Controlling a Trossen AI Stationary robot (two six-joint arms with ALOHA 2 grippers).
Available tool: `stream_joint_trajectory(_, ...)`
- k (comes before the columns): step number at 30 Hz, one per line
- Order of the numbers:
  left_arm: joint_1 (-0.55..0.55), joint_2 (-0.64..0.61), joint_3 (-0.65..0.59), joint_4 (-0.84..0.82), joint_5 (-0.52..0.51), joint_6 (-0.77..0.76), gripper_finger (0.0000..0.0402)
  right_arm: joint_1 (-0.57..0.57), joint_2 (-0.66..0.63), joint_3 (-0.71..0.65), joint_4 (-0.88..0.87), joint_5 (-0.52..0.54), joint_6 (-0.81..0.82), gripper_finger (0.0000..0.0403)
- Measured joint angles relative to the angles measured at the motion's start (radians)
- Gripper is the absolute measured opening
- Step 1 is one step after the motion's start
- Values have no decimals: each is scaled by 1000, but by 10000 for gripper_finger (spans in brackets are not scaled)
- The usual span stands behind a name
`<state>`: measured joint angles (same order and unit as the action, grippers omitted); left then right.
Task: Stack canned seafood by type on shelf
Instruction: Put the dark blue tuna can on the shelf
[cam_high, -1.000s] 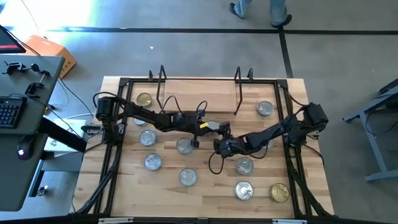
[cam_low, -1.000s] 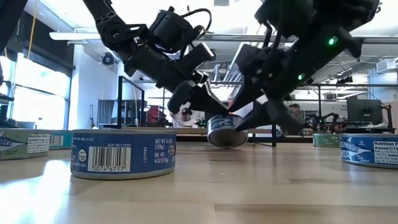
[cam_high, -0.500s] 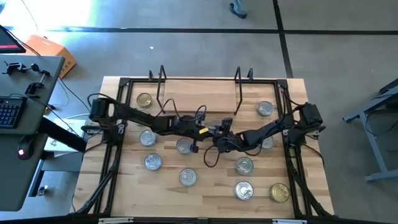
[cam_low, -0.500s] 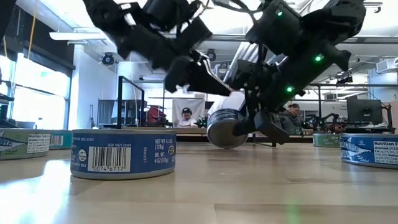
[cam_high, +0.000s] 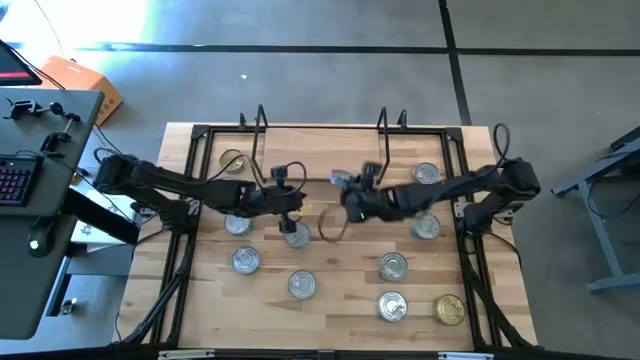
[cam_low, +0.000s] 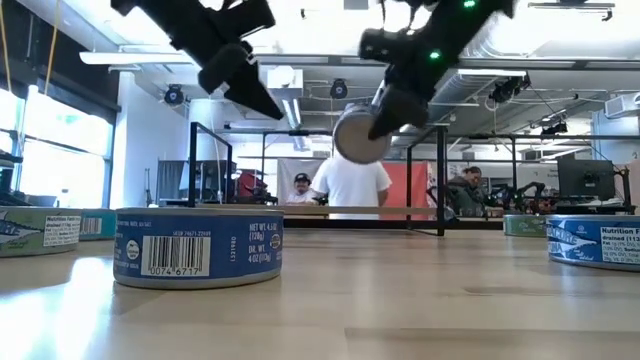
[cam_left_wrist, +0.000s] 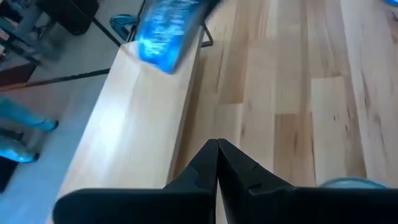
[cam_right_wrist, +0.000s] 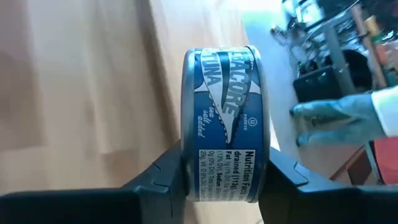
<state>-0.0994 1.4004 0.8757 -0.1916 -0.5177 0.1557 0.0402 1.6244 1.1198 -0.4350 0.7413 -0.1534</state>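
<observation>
Bright overhead lighting; window glare upper left; blue tin (cam_left_wrist: 166, 31) motion-blurred in left wrist view.

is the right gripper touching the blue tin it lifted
Touching: the right wrist view shows the right gripper with both fingers pressed on the blue tin.

An orange box (cam_high: 82, 78) and a keyboard (cam_high: 14, 183) sit beside the table.

The table (cam_high: 330, 300) is pale wood, smooth, with thin lines between its boards. The shelf (cam_left_wrist: 134, 118) is the same light wood, plain and matt. On the table, the tins (cam_high: 391, 305) have shiny silver metal lids; two tins have gold lids. The held tin (cam_right_wrist: 224, 124) wears a glossy blue paper label. The right gripper (cam_right_wrist: 224, 180) is matt black, like plastic.
</observation>
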Motion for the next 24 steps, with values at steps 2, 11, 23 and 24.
stream_joint_trajectory(2, -12, -19, -49, 47, -10, -20, 0, -58, 28, 15, 2, -34, -56, 124)
stream_joint_trajectory(11, -61, -41, -194, 285, -24, -24, 0, -179, 156, 24, -23, -12, -204, 125)
stream_joint_trajectory(23, -80, -41, -194, 312, -25, -40, 0, -223, 151, 26, -24, -20, -198, 280)
stream_joint_trajectory(24, -80, -41, -194, 311, -25, -40, 0, -226, 149, 25, -26, -21, -185, 282)
